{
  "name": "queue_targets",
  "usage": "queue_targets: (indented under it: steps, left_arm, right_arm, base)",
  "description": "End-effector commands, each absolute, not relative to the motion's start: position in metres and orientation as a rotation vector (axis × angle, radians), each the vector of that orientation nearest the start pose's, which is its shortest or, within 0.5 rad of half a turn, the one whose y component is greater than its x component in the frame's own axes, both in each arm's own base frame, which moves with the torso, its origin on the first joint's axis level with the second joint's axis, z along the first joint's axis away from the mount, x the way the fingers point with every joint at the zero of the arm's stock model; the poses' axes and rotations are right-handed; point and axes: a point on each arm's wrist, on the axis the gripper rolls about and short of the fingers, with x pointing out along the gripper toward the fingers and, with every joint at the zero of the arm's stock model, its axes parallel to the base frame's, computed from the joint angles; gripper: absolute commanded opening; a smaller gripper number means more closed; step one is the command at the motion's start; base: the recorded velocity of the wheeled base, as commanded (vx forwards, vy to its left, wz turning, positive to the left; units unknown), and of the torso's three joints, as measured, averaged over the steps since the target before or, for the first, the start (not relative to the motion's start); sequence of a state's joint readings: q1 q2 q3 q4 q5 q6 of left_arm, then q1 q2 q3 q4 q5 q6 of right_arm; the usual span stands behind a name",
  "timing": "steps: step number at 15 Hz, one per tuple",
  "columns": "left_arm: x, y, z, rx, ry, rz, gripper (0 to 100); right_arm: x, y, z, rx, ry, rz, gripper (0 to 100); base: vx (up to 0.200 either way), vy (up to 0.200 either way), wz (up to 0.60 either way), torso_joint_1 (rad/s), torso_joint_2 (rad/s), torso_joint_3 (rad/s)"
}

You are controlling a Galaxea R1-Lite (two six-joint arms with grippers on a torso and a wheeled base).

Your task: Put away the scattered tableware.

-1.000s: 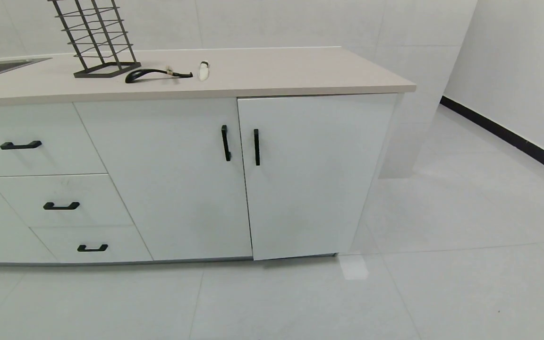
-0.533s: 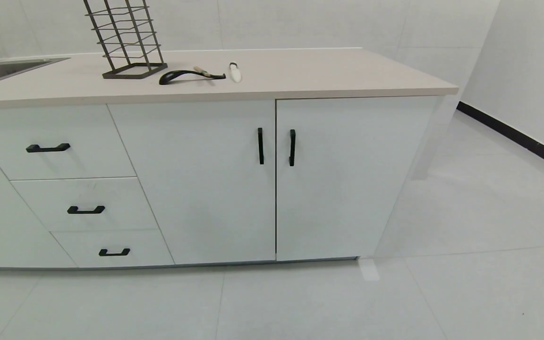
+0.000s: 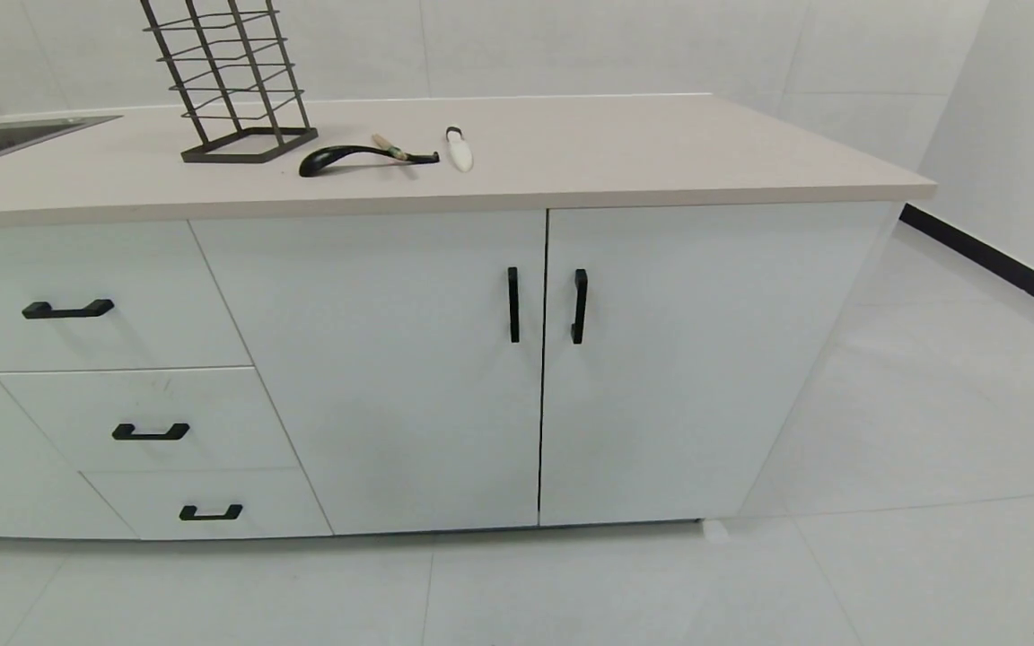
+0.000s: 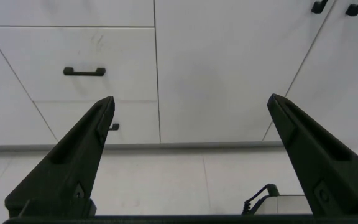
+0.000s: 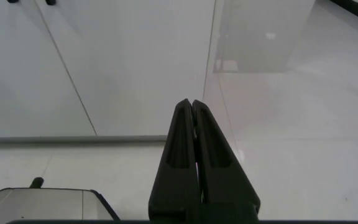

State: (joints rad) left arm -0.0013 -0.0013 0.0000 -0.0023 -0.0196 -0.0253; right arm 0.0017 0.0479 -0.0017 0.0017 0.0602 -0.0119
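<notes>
On the beige countertop (image 3: 625, 152) lie a black spoon (image 3: 351, 159), a small wooden-handled utensil (image 3: 389, 147) just behind its handle, and a white knife with a black end (image 3: 459, 149) to their right. A black wire rack (image 3: 232, 81) stands at their left. My left gripper (image 4: 191, 106) hangs low in front of the drawers, fingers (image 4: 82, 155) spread wide, nothing between them. My right gripper (image 5: 192, 109) hangs low before the cabinet's right door, its two fingers pressed together on nothing.
A steel sink (image 3: 5, 139) sits at the counter's far left. Below are three drawers with black handles (image 3: 66, 310) and two cabinet doors with vertical handles (image 3: 513, 305). Tiled floor (image 3: 930, 449) stretches open to the right; a wall with a black baseboard (image 3: 1002, 269) bounds it.
The head camera has moved: the whole counter has slid right and grown larger in the picture. The tableware lies as before on the countertop.
</notes>
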Motion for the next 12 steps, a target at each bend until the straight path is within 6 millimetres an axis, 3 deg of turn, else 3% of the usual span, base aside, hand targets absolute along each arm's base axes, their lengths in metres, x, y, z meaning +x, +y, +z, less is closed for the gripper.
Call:
queue_targets:
  steps: [1,12]
  left_arm:
    - [-0.0228,-0.0004,0.0758,-0.032,-0.003,-0.018,100]
    - [-0.0228,-0.0004,0.0758,-0.029,-0.003,-0.022,100]
  right_arm:
    - [-0.0225,0.0013,0.0756,-0.012,0.004,0.063,0]
    - [-0.0228,0.0013,0.0755,-0.009,0.000,0.061,0]
  base:
    - [0.000,0.200,0.00,-0.002,0.00,0.002]
    - [0.000,0.200,0.00,0.002,0.00,0.003]
